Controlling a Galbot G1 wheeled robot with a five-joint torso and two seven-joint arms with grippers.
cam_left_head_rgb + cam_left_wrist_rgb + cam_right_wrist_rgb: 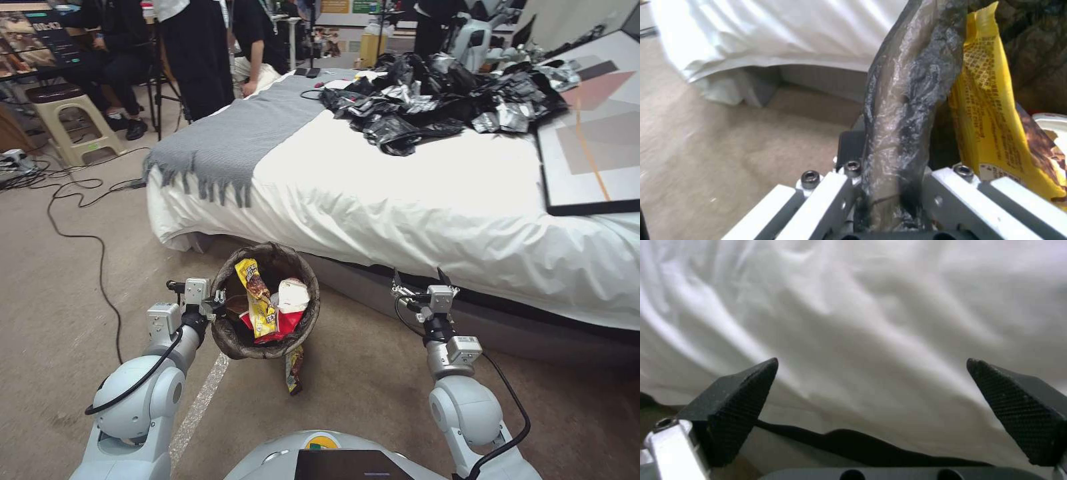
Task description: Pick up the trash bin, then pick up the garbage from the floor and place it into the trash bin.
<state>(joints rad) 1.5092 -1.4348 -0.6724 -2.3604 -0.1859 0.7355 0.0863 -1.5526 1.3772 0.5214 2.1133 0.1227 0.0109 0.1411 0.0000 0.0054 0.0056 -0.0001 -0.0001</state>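
Brown crinkled liner on the trash bin (267, 303), lower centre, clamped at its rim by the left pincer (215, 303). Yellow wrapper (257, 297) and paper cup (292, 293) inside. One wrapper (294, 369) lies on the floor below. Right pincer (421, 280) apart, empty; likely fetches that next.

A low bed (427, 200) with a rumpled white duvet filled the middle and right of the room, a grey fringed throw (233, 143) across its far left end and a heap of black and silver plastic sheeting (440, 100) on its far side. A framed abstract picture (593, 133) lay on the bed at the right. The floor was hard, bare and beige-brown, black cables (80, 213) trailing over it at left toward a beige plastic stool (67, 117).
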